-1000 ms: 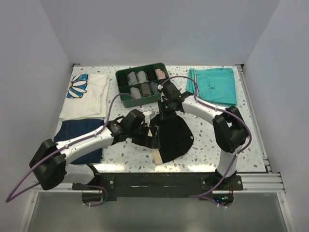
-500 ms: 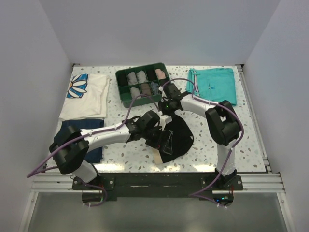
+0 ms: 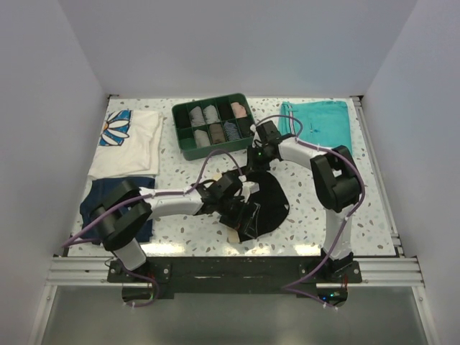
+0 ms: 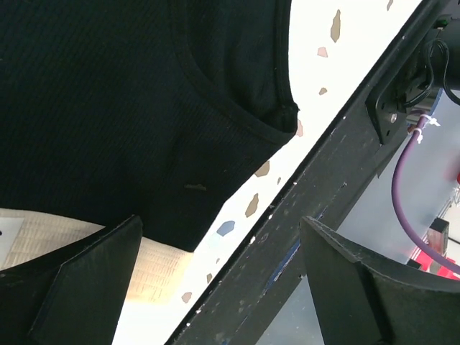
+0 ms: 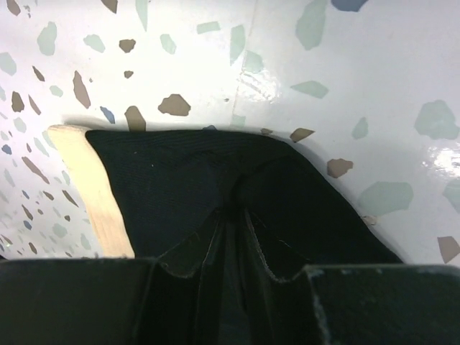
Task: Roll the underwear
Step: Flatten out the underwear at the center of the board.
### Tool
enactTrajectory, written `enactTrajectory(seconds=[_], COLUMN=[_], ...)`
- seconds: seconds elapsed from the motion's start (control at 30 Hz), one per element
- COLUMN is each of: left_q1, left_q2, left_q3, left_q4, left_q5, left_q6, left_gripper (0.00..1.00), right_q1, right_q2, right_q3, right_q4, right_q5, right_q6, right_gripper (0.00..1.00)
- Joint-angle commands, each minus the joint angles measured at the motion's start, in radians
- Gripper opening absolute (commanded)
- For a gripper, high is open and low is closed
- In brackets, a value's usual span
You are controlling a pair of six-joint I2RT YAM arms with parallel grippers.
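Top external view: the underwear is seen lying on the table, about midway between its left and right edges and close to its near edge, with the beige waistband showing at the garment's near-left side.

The far edge of the black fabric is pinched by the right gripper. In the right wrist view a fold of cloth is seen gathered and drawn up into the right gripper, whose jaws are pressed nearly together on it.

The left gripper is held over the near-left part of the garment. In the left wrist view its jaws are spread wide, with nothing between them, above the black cloth and the waistband.

No rolled portion can be made out. The step in hand is therefore judged to be the start of the roll, with one edge secured and the second grip not yet taken.

For the next move, the open jaws would need to be lowered onto the near edge by the waistband and closed on it. Both grips would then have to be turned over together, evenly, so that a tight roll is formed rather than a bunched one.
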State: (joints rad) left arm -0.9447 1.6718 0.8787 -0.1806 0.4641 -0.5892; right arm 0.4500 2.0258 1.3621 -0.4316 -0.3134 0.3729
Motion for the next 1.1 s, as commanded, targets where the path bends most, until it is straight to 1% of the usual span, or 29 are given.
enactTrajectory(seconds=[0.0,0.1,0.23,0.43,0.53,0.57,0.63,0.67,0.83,1.0,1.07], left_q1=[-0.008,-0.006,-0.006,0.009,0.047,0.073,0.105,0.139,0.221,0.261,0.267], left_q2=[-0.032,-0.056,-0.087,-0.116,-0.129,-0.13,-0.142,-0.145,-0.142,-0.095,-0.095], left_q3=[-0.061,-0.064,-0.061,-0.044,-0.052,-0.052,-0.053,-0.055,-0.021,0.086,0.133], left_q4=[-0.06,-0.105,-0.144,-0.224,-0.249,-0.256,-0.263,-0.264,-0.289,-0.326,-0.349], left_q5=[-0.068,-0.125,-0.18,-0.251,-0.265,-0.266,-0.268,-0.266,-0.286,-0.338,-0.34], left_q6=[-0.001,0.005,0.008,0.04,0.068,0.083,0.097,0.113,0.167,0.218,0.241], left_gripper=[0.96,0.96,0.98,0.99,1.0,1.0,1.0,1.0,1.0,1.0,1.0], right_q1=[-0.013,-0.013,-0.013,-0.013,-0.011,-0.011,-0.01,-0.01,0.021,0.058,0.064], right_q2=[-0.013,-0.048,-0.133,-0.265,-0.347,-0.39,-0.43,-0.452,-0.55,-0.65,-0.728], right_q3=[-0.058,-0.118,-0.222,-0.408,-0.503,-0.55,-0.595,-0.632,-0.704,-0.721,-0.709], right_q4=[-0.045,-0.055,-0.013,0.045,0.083,0.089,0.105,0.106,0.091,0.042,0.039], right_q5=[0.097,0.14,0.149,0.175,0.172,0.174,0.177,0.171,0.135,0.148,0.146], right_q6=[-0.022,-0.011,0.023,0.124,0.188,0.204,0.244,0.253,0.284,0.304,0.307], right_gripper=[0.2,0.2,0.2,0.2,0.2,0.2,0.2,0.2,0.2,0.22,0.23])
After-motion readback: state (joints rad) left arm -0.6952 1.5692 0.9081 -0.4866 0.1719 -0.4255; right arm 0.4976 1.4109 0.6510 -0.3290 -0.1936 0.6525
